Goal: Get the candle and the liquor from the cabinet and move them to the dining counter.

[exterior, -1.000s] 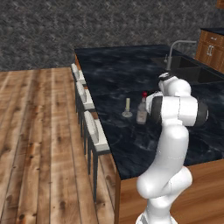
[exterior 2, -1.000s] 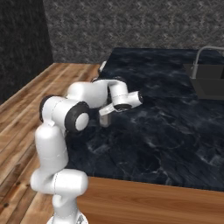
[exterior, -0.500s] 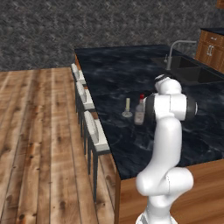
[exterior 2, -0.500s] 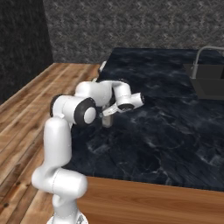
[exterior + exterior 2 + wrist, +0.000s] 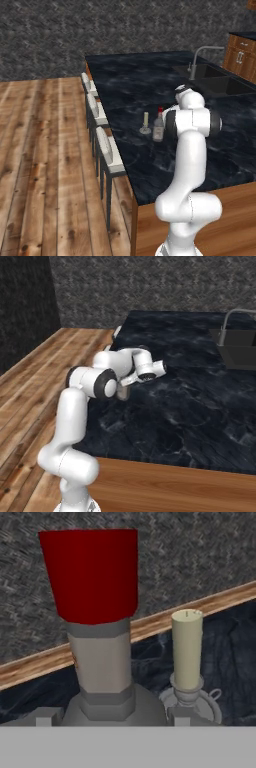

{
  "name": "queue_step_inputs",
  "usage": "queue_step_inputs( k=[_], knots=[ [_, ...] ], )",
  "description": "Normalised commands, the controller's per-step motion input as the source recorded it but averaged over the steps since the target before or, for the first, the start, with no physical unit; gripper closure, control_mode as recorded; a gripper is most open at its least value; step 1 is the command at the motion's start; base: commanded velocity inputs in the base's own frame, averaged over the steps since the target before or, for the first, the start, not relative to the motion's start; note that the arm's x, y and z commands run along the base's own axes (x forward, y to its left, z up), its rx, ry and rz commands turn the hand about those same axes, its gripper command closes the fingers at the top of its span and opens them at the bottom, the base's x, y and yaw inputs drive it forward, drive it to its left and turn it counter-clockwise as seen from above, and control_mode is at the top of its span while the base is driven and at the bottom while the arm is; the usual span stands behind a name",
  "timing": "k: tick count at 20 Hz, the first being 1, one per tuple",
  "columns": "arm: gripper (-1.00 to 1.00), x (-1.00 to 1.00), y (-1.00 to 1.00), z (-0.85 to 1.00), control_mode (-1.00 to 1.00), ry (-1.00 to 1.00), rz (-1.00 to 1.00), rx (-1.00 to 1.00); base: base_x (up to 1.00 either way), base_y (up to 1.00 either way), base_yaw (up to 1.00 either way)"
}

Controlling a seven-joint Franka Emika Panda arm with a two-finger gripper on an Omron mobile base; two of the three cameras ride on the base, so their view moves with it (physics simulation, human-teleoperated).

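Black marble dining counter (image 5: 135, 85) bears liquor (image 5: 100, 642) between the wide hand's (image 5: 107, 717) fingers, candle (image 5: 187, 652) beside.

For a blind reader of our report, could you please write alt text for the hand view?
Close up, the liquor bottle's grey neck and red cap stand upright, with the cream candle in its silvery holder just to the right. Both rest on the dining counter, black marble, with a wood floor strip and grey wall behind.

No text, label, brand, number or sign can be read anywhere.
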Motion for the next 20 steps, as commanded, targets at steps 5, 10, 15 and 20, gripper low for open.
queue_step_inputs(
  k=[5, 10, 15, 20],
  knots=[
    [1.0, 0.18, 0.05, -0.33, -1.0, 0.0, 0.0, 0.0, 0.0, 0.0, 0.0],
    [1.0, -0.01, 0.02, -0.42, -1.0, 0.0, 0.0, 0.0, 0.0, 0.0, 0.0],
    [1.0, -0.07, 0.0, -0.45, -1.0, 0.0, 0.0, 0.0, 0.0, 0.0, 0.0],
    [1.0, -0.16, 0.02, -0.43, -1.0, 0.0, 0.0, 0.0, 0.0, 0.0, 0.0]
  ],
)
